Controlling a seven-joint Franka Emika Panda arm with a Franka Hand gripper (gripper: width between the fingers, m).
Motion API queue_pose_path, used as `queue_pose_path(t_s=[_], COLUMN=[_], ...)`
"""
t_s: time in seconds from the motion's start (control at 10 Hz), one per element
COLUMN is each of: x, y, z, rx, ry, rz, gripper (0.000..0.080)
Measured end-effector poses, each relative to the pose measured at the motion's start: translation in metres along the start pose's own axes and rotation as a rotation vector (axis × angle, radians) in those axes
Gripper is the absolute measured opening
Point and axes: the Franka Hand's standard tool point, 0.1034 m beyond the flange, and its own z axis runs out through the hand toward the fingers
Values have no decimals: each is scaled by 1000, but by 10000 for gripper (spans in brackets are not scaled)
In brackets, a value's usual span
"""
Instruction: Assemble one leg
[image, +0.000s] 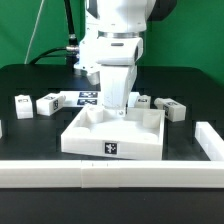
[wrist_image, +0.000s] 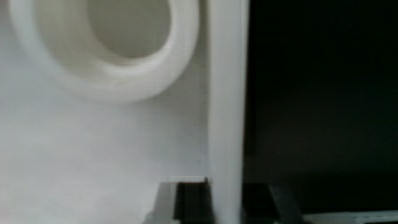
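Note:
The large white square part (image: 112, 140) lies near the front rail, with its raised rim and a tag on its front wall. My gripper (image: 116, 108) is down at its far rim. In the wrist view my gripper (wrist_image: 228, 192) has one dark finger (wrist_image: 192, 203) on each side of the rim wall (wrist_image: 228, 100) and looks shut on it. A round corner hole (wrist_image: 111, 40) of the part shows close by. Two legs (image: 46, 102) lie at the exterior view's left and two more legs (image: 170, 108) at its right. None is held.
The marker board (image: 88, 98) lies behind the square part, partly hidden by the arm. A white rail (image: 60, 175) runs along the front and another rail (image: 212, 140) along the exterior view's right. A cable stand (image: 72, 50) is at the back.

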Motion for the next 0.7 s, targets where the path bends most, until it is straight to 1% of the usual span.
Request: queue_pose_path(t_s=[0.4,0.5,0.6,0.7], x=[0,-1,2,5], y=[1,7,16,24], z=[0,-1,0,-1], rx=[0,-3,-5,-20], ry=[0,-6,-6,-4], rz=[-7,-83,-117,-159], gripper=[57,57,57,57])
